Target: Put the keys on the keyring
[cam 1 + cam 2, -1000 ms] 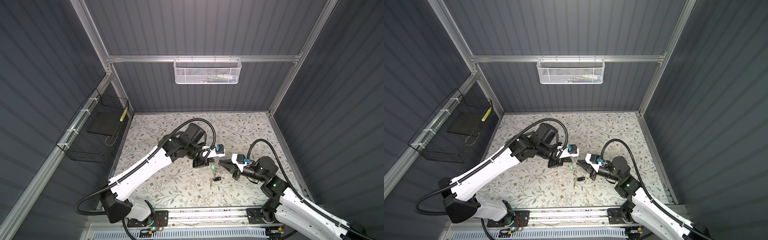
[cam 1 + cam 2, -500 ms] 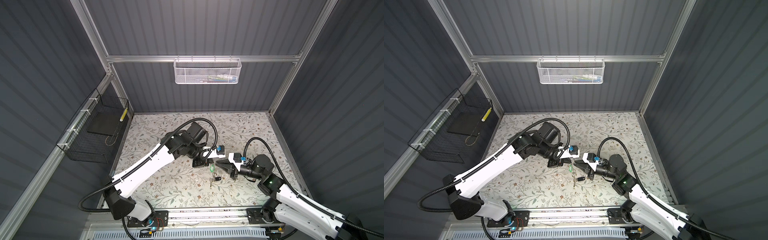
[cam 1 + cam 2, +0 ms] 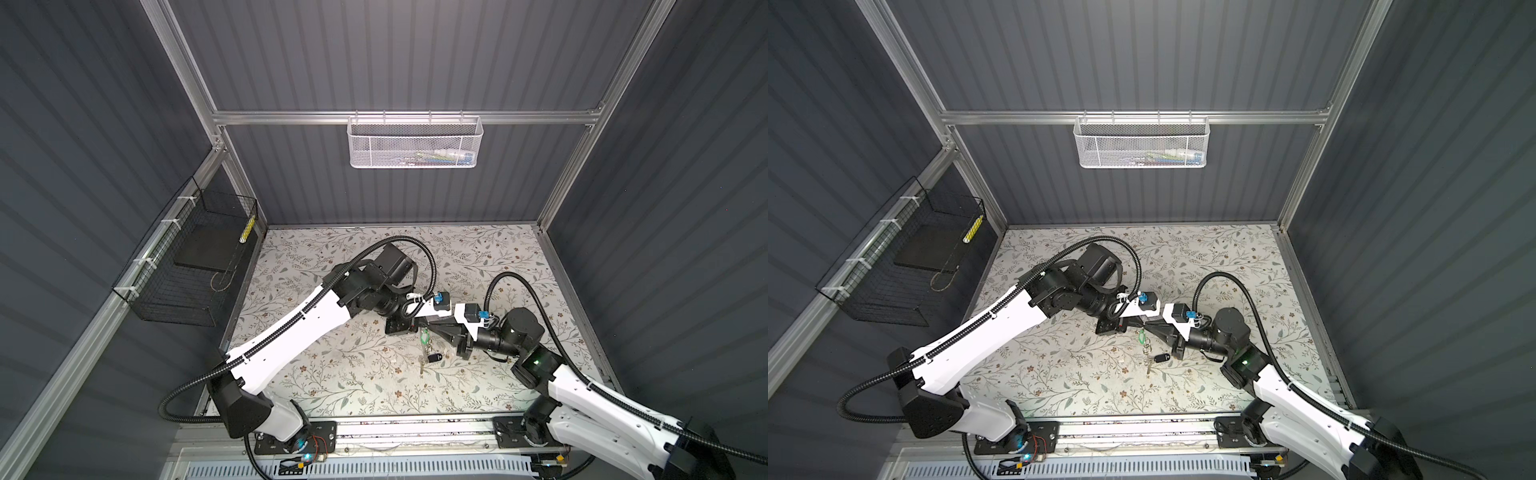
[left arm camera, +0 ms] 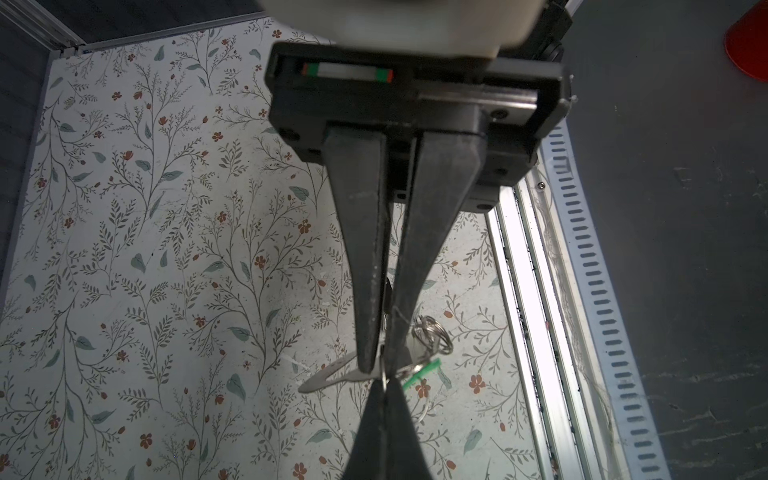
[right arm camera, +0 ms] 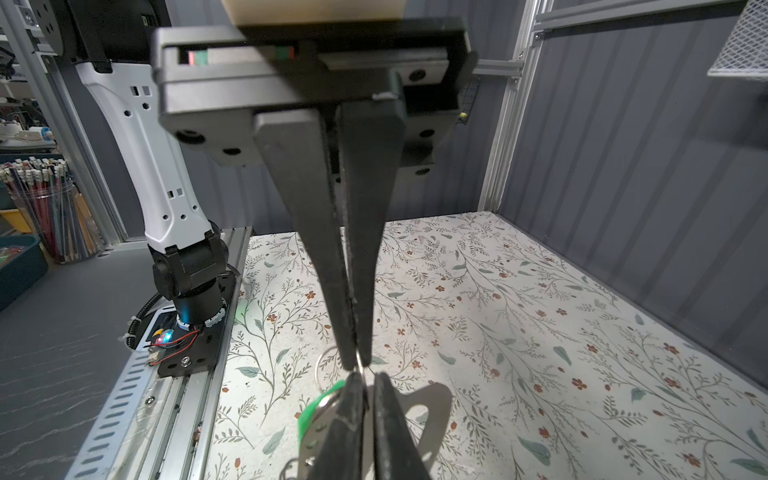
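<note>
Left gripper fingers pressed onto keyring, held above floral table. Right gripper fingers pinching thin metal ring, tips meeting. Green-tag key dangling below; black-tag key on table.

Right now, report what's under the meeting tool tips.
Under the left tool and right tool: a green tag, a black tag and a key lower down. From above, the tools cover most of the keyring.
</note>
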Motion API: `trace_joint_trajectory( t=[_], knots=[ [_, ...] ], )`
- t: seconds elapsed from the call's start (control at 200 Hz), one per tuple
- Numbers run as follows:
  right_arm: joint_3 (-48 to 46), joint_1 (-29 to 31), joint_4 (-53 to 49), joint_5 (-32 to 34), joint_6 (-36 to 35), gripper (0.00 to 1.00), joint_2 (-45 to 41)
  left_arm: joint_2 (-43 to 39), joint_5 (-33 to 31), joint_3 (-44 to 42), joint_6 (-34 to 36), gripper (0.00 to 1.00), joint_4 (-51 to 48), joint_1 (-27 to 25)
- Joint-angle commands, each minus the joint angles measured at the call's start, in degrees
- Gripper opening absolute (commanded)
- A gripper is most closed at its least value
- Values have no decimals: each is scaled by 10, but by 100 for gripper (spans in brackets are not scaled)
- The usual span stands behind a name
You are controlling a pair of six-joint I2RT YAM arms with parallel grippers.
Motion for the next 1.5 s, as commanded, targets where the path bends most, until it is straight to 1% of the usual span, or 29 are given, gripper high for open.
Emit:
trace_joint_trajectory(
  t=[0.0,0.035,0.06,0.08,0.145,0.285,0.3,0.34,0.465,0.515,0.6,0.675,0.775,1.051,1.231,1.311,1.361,1.406,1.496],
  knots=[
    [10,-1,22,9,12,3,3,-4,32,6,12,6,-3,-6],
    [8,-1,27,8,12,1,1,-6,22,2,7,22,-3,-5],
    [5,-1,29,8,13,0,-2,-9,14,-2,0,28,17,-6],
    [4,-1,32,9,14,0,-4,-12,9,-5,-5,31,23,-5],
    [-4,-1,43,12,18,0,-13,-31,-14,-24,-25,36,48,-5],
    [-24,-2,88,9,29,0,-15,-97,-38,-99,-58,40,141,-1],
    [-25,-1,93,7,30,0,-14,-103,-38,-124,-62,40,153,-1],
    [-29,-1,109,3,34,0,-8,-120,-35,-148,-71,40,178,2],
    [-41,-2,170,-7,55,0,14,-154,-10,-196,-110,37,243,14],
    [-46,-2,197,-11,64,0,24,-162,3,-210,-122,35,266,20],
    [-47,-1,221,-18,75,0,37,-167,29,-224,-139,34,292,27],
    [-49,-2,238,-22,82,0,44,-164,45,-230,-145,34,299,29],
    [-51,-1,250,-23,83,0,44,-159,50,-237,-142,32,299,29],
    [-49,-2,248,-28,83,0,48,-158,57,-247,-136,23,310,32],
    [-47,-2,243,-30,81,0,55,-147,67,-229,-119,7,289,32],
    [-47,-1,222,-18,69,11,45,-138,68,-211,-109,0,263,32],
    [-43,-2,189,-6,54,18,32,-129,62,-197,-99,0,241,32],
    [-36,-1,146,9,39,21,17,-117,53,-180,-87,0,213,32],
    [-18,-1,64,22,6,25,-8,-91,39,-139,-63,0,155,32]
  ],
)
